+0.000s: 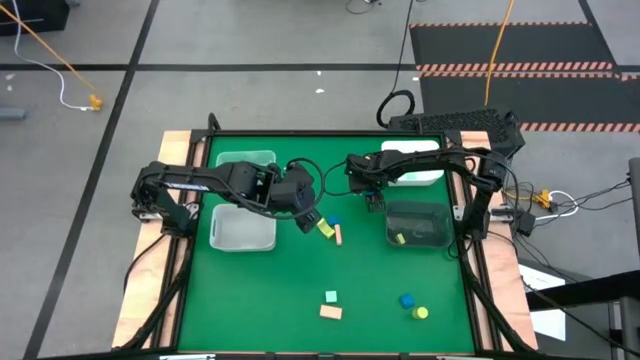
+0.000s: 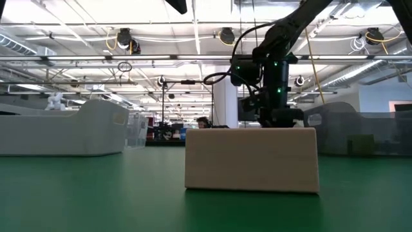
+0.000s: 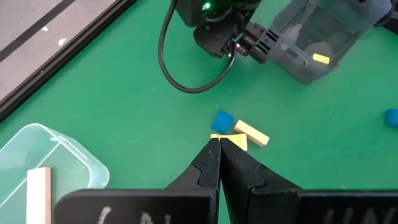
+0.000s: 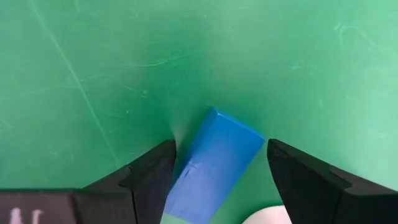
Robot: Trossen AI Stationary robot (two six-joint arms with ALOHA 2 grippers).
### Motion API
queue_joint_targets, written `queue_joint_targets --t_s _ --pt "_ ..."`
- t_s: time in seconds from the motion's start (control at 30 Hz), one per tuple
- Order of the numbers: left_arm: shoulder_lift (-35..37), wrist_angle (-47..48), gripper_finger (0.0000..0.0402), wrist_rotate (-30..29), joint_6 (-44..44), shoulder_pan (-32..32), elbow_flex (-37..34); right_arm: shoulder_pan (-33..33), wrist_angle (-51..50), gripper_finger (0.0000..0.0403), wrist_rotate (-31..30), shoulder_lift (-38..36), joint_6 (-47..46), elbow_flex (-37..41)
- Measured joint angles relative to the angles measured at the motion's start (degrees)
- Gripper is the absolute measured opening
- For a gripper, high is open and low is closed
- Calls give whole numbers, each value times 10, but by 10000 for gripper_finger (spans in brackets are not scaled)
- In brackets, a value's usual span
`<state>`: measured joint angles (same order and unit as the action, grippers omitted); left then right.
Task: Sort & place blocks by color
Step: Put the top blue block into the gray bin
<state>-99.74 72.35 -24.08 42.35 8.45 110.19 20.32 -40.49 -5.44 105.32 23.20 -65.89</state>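
Blocks lie scattered over the green tabletop (image 1: 260,300), and the one nearest the action is a blue block (image 4: 214,163), seen in the right wrist view lying flat between the parted fingers of the right pincer (image 4: 221,171); its near end is cut off by the lower edge of the frame, and whether either finger touches it cannot be told. From above, that pincer (image 1: 376,203) sits just right of centre, and the blue block beneath it is hidden by the arm. The left pincer (image 3: 219,144) has its fingers pressed together, the tips high above a yellow block (image 3: 231,140) at the frame's centre; it does not pinch that block. Touching the yellow block are a small blue cube (image 3: 223,120) and a tan bar (image 3: 251,132). Farther out, a dark bin (image 1: 417,224) right of centre holds one yellow piece (image 1: 399,238), and a clear bin (image 1: 242,229) stands left of centre. Along the lower part of the high view lie a mint block (image 1: 331,297), a tan block (image 1: 331,312), a blue piece (image 1: 407,300) and a yellow cylinder (image 1: 421,313). In the low view a big tan block (image 2: 251,159) fills the middle and hides most of what lies behind it.
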Motion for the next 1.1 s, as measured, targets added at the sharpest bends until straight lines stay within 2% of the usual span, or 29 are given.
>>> queue_joint_targets --t_s 0.07,0.23,0.33,0.53,0.83,1.1 --pt "0 0 12 0 0 0 0 -4 2 251 23 -3 2 1" --pt "0 0 12 0 -7 0 0 -20 13 236 35 -8 2 2" --pt "0 0 12 0 -13 0 0 -27 13 204 41 -8 2 3" --pt "0 1 12 0 -15 0 0 -39 16 113 44 -8 6 3" --pt "0 1 12 0 4 0 0 -41 19 109 49 -19 -27 3" --pt "0 2 12 0 -1 2 0 -40 30 109 46 -123 -133 3"
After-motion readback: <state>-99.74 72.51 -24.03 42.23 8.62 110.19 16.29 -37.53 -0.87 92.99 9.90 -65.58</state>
